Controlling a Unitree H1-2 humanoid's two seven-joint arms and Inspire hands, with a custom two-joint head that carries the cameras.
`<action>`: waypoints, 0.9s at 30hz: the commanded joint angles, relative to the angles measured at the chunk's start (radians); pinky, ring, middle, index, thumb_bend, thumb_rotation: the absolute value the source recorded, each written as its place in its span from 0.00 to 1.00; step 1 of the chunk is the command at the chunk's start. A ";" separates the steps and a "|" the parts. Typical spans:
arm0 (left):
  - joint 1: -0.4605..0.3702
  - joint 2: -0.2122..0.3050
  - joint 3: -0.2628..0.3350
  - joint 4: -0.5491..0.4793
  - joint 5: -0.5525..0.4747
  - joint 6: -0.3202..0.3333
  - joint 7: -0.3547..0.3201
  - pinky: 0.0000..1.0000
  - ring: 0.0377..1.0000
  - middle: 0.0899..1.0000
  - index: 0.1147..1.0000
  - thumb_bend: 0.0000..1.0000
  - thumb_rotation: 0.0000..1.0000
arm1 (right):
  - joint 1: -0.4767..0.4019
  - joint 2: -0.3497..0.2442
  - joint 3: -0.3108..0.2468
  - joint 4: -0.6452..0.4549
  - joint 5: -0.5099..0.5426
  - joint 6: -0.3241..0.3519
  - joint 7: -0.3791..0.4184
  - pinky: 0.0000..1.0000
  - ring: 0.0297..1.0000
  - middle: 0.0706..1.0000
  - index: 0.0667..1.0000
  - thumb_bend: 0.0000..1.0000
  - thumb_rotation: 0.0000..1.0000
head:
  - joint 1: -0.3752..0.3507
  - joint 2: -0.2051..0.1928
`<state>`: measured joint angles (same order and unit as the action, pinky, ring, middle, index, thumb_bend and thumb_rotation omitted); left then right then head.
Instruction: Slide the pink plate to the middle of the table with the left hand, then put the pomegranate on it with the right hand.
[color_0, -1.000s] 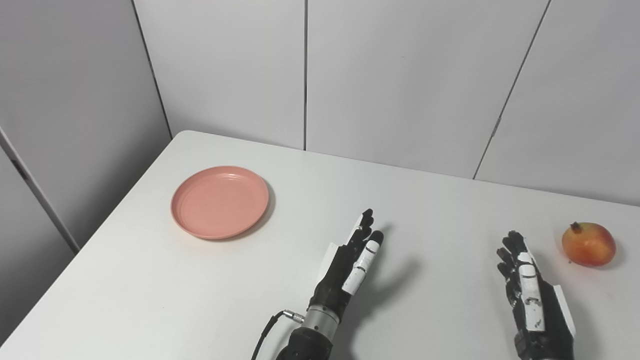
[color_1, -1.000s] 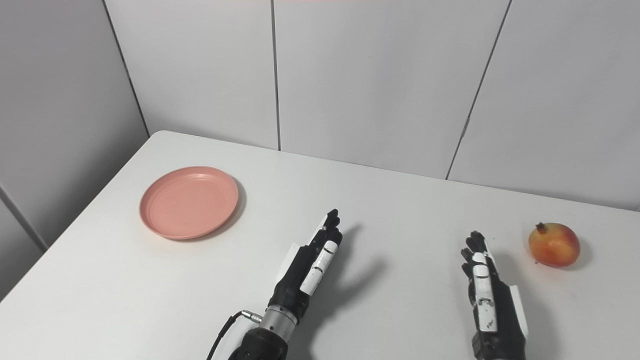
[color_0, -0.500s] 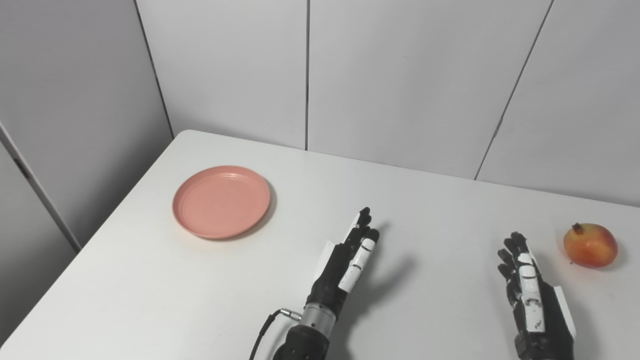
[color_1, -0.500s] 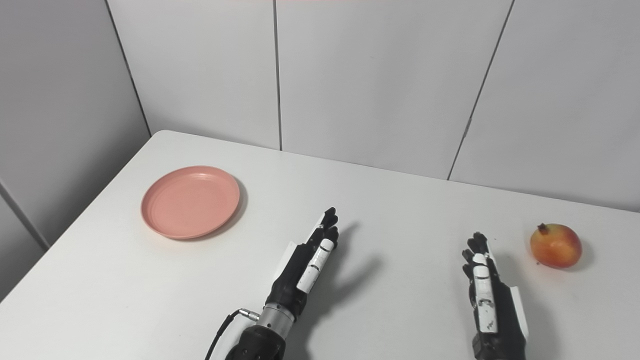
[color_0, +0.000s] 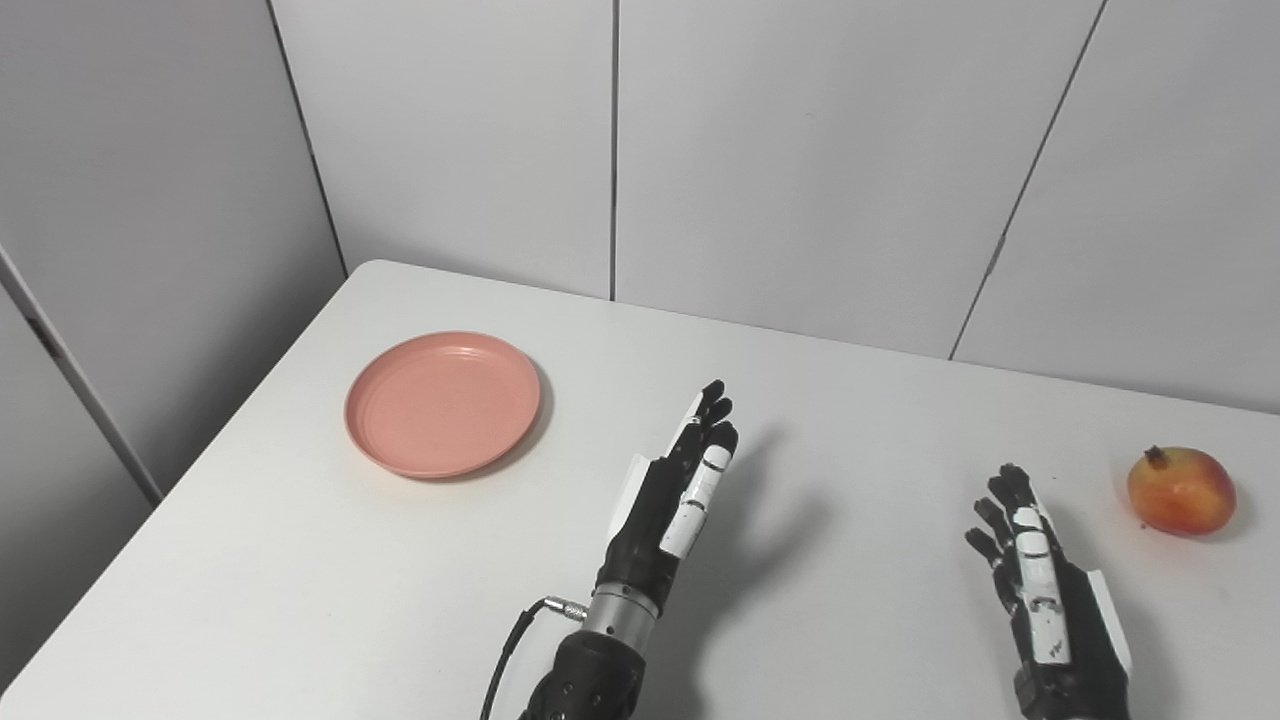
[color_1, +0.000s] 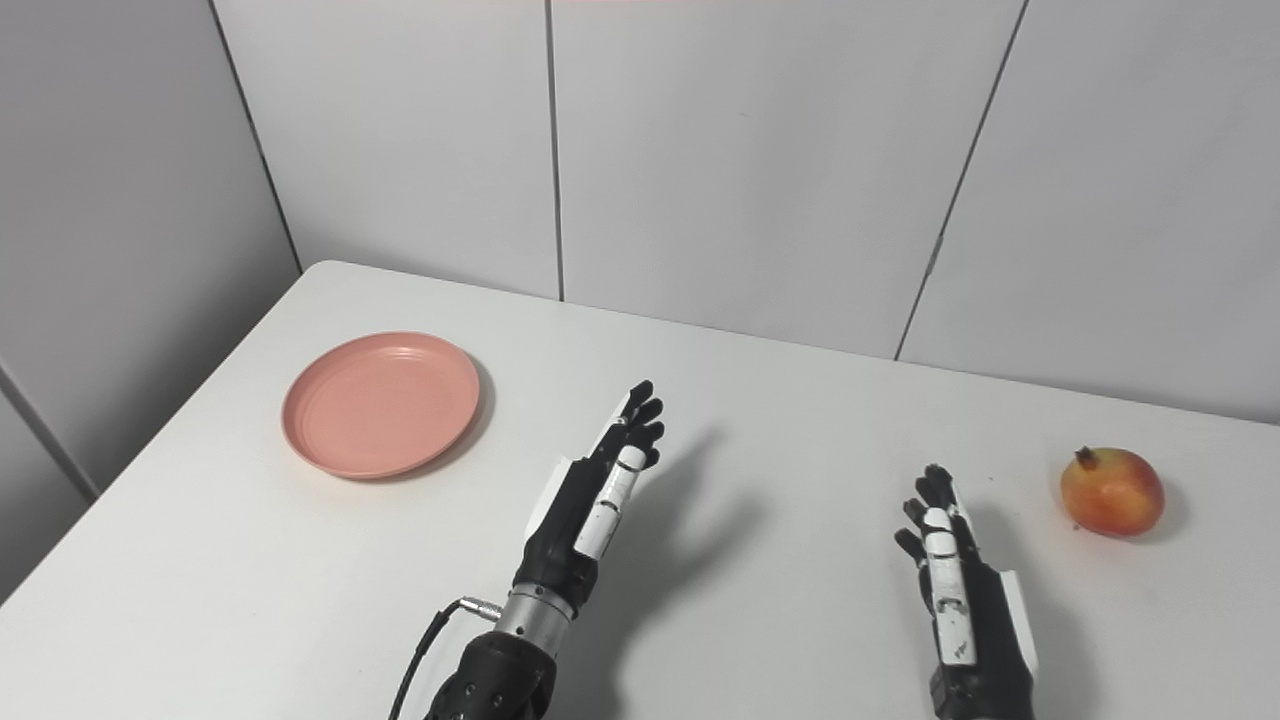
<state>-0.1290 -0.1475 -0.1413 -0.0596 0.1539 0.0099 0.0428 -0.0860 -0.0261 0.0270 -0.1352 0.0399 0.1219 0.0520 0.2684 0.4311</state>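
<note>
A pink plate (color_0: 442, 402) lies empty on the left part of the white table (color_0: 850, 420). A red-yellow pomegranate (color_0: 1180, 491) sits near the right edge. My left hand (color_0: 675, 495) is open, fingers straight, raised above the table's middle, to the right of the plate and apart from it. My right hand (color_0: 1035, 590) is open and empty near the front right, to the left of the pomegranate and clear of it.
Grey wall panels (color_0: 800, 150) stand right behind the table. The table's left edge (color_0: 230, 420) runs close past the plate. A black cable (color_0: 510, 650) hangs by my left wrist.
My left hand has lifted and moved a little left and forward, toward the plate. My right hand has shifted slightly left. The plate and pomegranate have not moved.
</note>
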 joint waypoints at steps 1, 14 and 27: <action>-0.035 0.000 0.000 -0.044 -0.003 -0.018 -0.002 0.92 0.94 0.96 0.93 0.44 1.00 | -0.029 0.002 0.000 -0.018 -0.001 -0.060 0.002 0.91 0.95 0.96 0.96 0.16 1.00 | -0.001 0.001; -0.113 0.028 0.052 -0.145 0.014 0.039 0.012 0.95 0.94 0.95 0.94 0.43 1.00 | -0.032 -0.004 0.006 -0.009 -0.014 -0.067 0.009 0.92 0.95 0.96 0.95 0.15 1.00 | 0.014 -0.005; -0.190 0.125 0.174 -0.165 -0.023 0.030 0.019 0.97 0.95 0.97 0.96 0.46 1.00 | -0.030 -0.011 -0.002 -0.002 -0.002 -0.058 0.020 0.93 0.95 0.96 0.96 0.15 1.00 | 0.030 -0.011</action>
<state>-0.2790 -0.0198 0.0306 -0.1939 0.1402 0.0595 0.0517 -0.0878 -0.0324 0.0305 -0.1184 0.0285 0.1160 0.0639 0.2976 0.4203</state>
